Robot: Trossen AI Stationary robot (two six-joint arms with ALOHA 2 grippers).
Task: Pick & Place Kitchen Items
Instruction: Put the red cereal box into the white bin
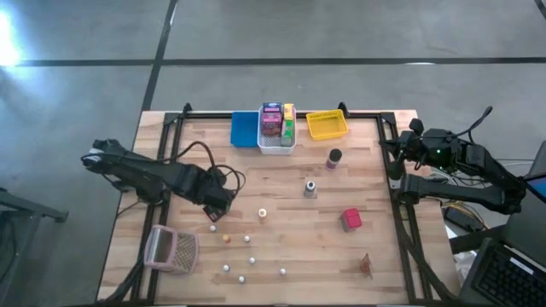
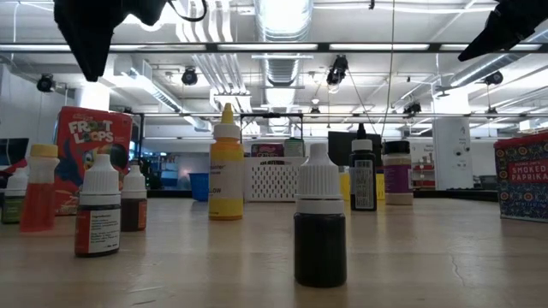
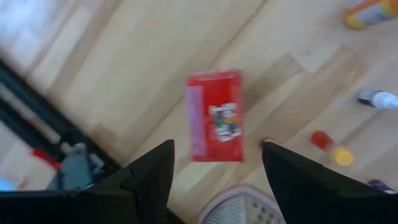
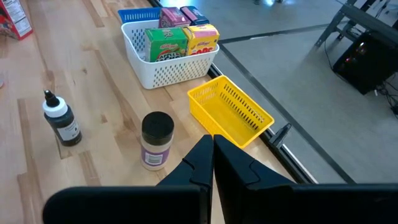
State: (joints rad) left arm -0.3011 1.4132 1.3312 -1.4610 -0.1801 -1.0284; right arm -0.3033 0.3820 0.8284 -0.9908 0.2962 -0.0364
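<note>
My left gripper (image 3: 216, 144) hangs above the worktop (image 1: 281, 256), just beside the pinkish mesh basket (image 1: 171, 249) on its bin-ward side. The fingers are apart at a medium gap w/ nothing btwn them.

Target, as I judge it, is the red cereal box (image 3: 214, 115). It sits on the worktop right under me, close to the basket, and lines up w/ the gap btwn my fingers. Its long side runs along my line of sight, so the fingers flank the narrow width. My gap looks a bit wider than that width, but the box is farther off than the tips, so that's a guess. Prob. the next move is a straight drop, no big wrist turn needed.

My right gripper (image 4: 212, 140) is pinched shut, empty, and parked well apart from the basket, off the opposite worktop edge. The left arm is clearly nearer.

Views differ:
- High view: my arm partly covers the box, can see just a bit of it there.
- Low view: box stands upright, printed face to that cam, w/ my gripper high above it and well clear of its top.
- Left wrist view: gives alignment w/ the fingers, plus a bit of basket rim close by, but doesn't settle upright vs flat.
</note>
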